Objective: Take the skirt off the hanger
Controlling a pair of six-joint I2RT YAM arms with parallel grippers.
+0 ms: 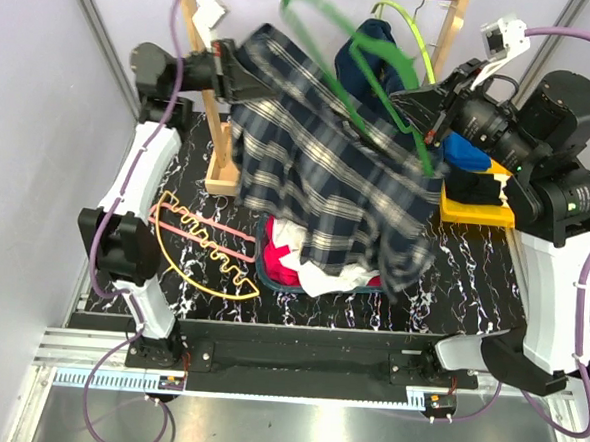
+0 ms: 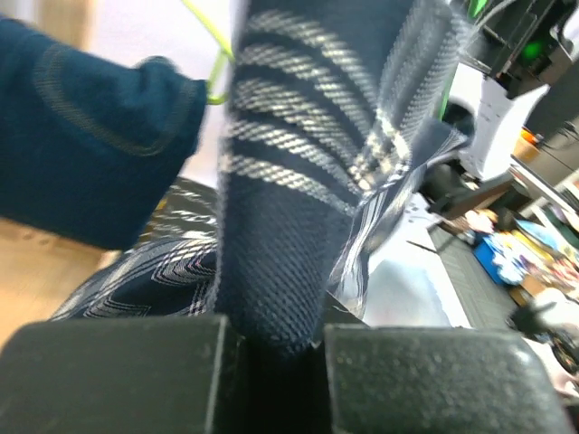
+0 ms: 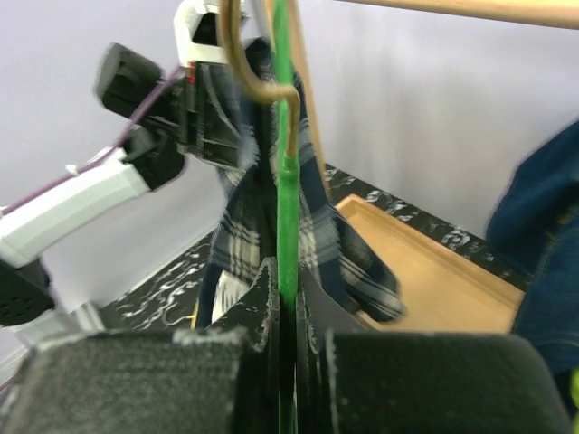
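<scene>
The plaid skirt point(image 1: 328, 173) hangs spread in mid-air between the two arms, over the table. My left gripper point(image 1: 232, 75) is shut on its upper left edge. In the left wrist view a fold of skirt point(image 2: 289, 181) is pinched between the fingers of that gripper point(image 2: 271, 330). The green hanger point(image 1: 369, 75) runs slanting across the skirt's top right. My right gripper point(image 1: 428, 129) is shut on it. In the right wrist view the hanger's thin bar point(image 3: 286, 181) stands upright in the shut right gripper point(image 3: 288, 298), with the skirt point(image 3: 240, 235) draped behind it.
A wooden rack point(image 1: 221, 126) stands at the back, its rail bearing a lime-green hanger point(image 1: 412, 33) and a denim garment point(image 1: 376, 46). Yellow and pink hangers point(image 1: 203, 245) lie at the front left. A red and white clothes pile point(image 1: 292, 266) lies under the skirt. A yellow bin point(image 1: 476, 207) stands at the right.
</scene>
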